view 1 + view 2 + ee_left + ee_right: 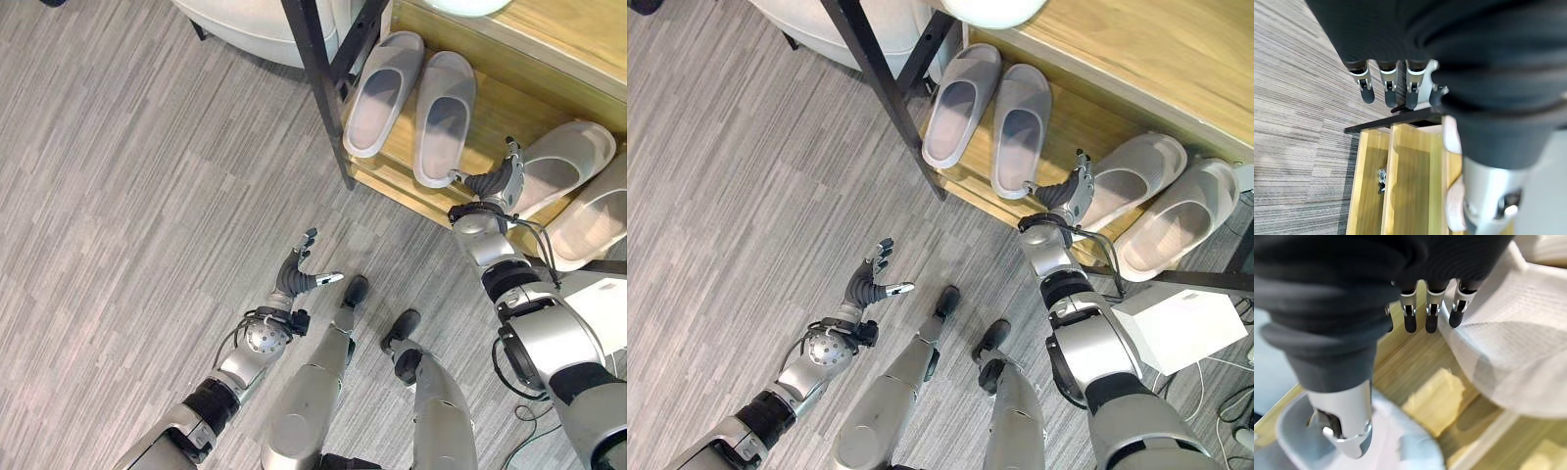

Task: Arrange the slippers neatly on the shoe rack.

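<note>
Currently shelved: four pale slippers on the wooden shoe rack, one pair at its left end, the other pair further right. Right hand, fingers straight and empty, sits between the pairs. Left hand, fingers relaxed, hangs over the floor.

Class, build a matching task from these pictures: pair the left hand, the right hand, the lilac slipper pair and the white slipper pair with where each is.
1. left hand
2. right hand
3. lilac slippers
4. white slippers

a. rack shelf, beside the black post
b. over the floor, holding nothing
c. rack shelf, on the robot's right
d. between the two pairs

Pairs: 1-b, 2-d, 3-a, 4-c
</note>
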Motion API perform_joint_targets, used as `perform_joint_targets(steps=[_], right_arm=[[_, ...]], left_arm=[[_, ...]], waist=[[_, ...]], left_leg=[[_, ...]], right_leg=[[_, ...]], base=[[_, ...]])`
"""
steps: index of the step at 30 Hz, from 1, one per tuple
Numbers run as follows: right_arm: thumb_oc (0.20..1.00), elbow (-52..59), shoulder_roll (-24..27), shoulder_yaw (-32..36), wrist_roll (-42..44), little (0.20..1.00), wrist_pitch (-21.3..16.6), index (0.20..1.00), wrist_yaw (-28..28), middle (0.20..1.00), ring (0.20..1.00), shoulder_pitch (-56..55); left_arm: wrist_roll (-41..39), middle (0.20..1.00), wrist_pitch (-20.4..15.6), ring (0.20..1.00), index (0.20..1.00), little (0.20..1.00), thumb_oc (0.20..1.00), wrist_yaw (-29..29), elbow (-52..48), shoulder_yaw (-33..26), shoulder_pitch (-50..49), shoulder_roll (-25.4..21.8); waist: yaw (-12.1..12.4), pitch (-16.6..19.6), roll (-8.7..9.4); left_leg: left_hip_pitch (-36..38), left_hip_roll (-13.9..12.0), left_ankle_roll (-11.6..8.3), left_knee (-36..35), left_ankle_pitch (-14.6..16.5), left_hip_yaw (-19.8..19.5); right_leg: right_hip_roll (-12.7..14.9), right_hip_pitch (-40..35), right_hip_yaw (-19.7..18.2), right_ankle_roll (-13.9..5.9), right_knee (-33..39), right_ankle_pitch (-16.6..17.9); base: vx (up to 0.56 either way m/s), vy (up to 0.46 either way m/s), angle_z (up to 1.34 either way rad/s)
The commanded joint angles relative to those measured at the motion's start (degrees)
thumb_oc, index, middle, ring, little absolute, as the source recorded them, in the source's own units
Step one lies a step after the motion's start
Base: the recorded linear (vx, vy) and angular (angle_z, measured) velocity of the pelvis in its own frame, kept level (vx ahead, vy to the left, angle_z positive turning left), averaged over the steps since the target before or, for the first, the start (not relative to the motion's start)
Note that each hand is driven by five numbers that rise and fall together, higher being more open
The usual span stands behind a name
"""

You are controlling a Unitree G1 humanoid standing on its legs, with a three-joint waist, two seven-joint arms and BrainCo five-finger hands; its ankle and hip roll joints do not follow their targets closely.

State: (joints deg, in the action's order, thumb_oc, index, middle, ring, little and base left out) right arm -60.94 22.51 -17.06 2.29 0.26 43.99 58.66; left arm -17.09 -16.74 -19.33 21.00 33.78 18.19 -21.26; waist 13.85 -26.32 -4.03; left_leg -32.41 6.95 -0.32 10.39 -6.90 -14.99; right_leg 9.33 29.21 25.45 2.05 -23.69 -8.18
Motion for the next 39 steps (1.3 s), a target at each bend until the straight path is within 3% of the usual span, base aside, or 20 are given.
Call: perform_joint_targets(steps=[1,7,15,23,32,36,39], right_arm=[[1.0,1.19,2.17,-2.65,-0.02,1.0,-2.83,1.0,-1.04,1.0,1.0,3.53],[1.0,-0.94,3.02,-4.59,-0.93,1.0,-2.43,1.0,-2.09,1.0,1.0,5.22],[1.0,-1.09,1.26,-4.23,0.05,1.0,-2.84,1.0,-2.15,1.0,1.0,4.1],[1.0,0.7,-1.78,1.09,15.29,1.0,-8.16,1.0,-6.93,1.0,1.0,1.92],[1.0,1.52,2.35,-4.31,12.12,1.0,-7.5,1.0,-13.05,1.0,1.0,5.66],[1.0,3.97,1.01,-4.19,15.62,1.0,-8.63,1.0,-14.58,1.0,1.0,5.75],[1.0,6.32,-1.89,-2.45,24.16,1.0,-10.44,1.0,-16.79,1.0,1.0,5.84]], left_arm=[[-0.3,1.0,-2.56,1.0,1.0,1.0,1.0,0.46,-1.72,0.71,0.42,-0.69],[-1.05,1.0,-2.62,1.0,1.0,1.0,1.0,0.84,-1.82,1.03,0.78,-0.98],[-0.91,1.0,-2.69,1.0,1.0,1.0,1.0,0.47,-1.54,0.71,1.39,-0.88],[-1.16,1.0,-2.24,1.0,1.0,1.0,1.0,1.3,-0.69,0.59,2.01,-1.3],[-1.95,1.0,-2.21,1.0,1.0,1.0,1.0,3.85,-1.43,0.39,0.11,-3.14],[-2.07,1.0,-1.96,1.0,1.0,1.0,1.0,4.39,-1.86,0.21,0.32,-3.3],[-1.82,1.0,-1.5,1.0,1.0,1.0,1.0,4.77,-1.97,0.41,0.73,-3.57]], waist=[[0.78,-0.75,1.52],[2.02,-0.52,2.44],[1.48,-0.75,2.66],[1.71,-1.22,1.63],[5.03,-1.3,2.07],[5.69,-1.24,2.16],[6.14,-1.13,2.24]], left_leg=[[3.53,0.01,0.35,1.99,13.17,-2.69],[3.2,0.25,0.2,1.73,13.14,-3.65],[3.81,0.06,0.24,1.56,13.19,-3.09],[3.39,0.17,0.17,0.84,12.62,-3.21],[2.77,0.82,-0.19,0.04,11.85,-5.48],[2.77,0.97,-0.29,-0.02,11.81,-5.72],[2.94,0.94,-0.4,-0.31,11.75,-5.74]], right_leg=[[1.78,-12.35,-1.04,-4.49,8.19,-7.19],[1.4,-13.35,0.53,-4.86,9.58,-6.9],[1.56,-13.38,0.06,-4.61,9.13,-6.88],[1.78,-12.52,0.16,-4.69,8.77,-6.95],[1.61,-13.49,3.03,-5.19,9.97,-6.9],[1.56,-13.83,3.58,-5.22,10.09,-7.04],[1.53,-13.96,3.87,-5.19,10.21,-7.09]], base=[[0.0,0.0,0.0],[0.06,-0.009,0.1],[0.0,0.0,0.01],[-0.01,0.003,-0.01],[0.03,-0.011,0.12],[0.0,0.0,0.0],[0.0,0.0,0.0]])
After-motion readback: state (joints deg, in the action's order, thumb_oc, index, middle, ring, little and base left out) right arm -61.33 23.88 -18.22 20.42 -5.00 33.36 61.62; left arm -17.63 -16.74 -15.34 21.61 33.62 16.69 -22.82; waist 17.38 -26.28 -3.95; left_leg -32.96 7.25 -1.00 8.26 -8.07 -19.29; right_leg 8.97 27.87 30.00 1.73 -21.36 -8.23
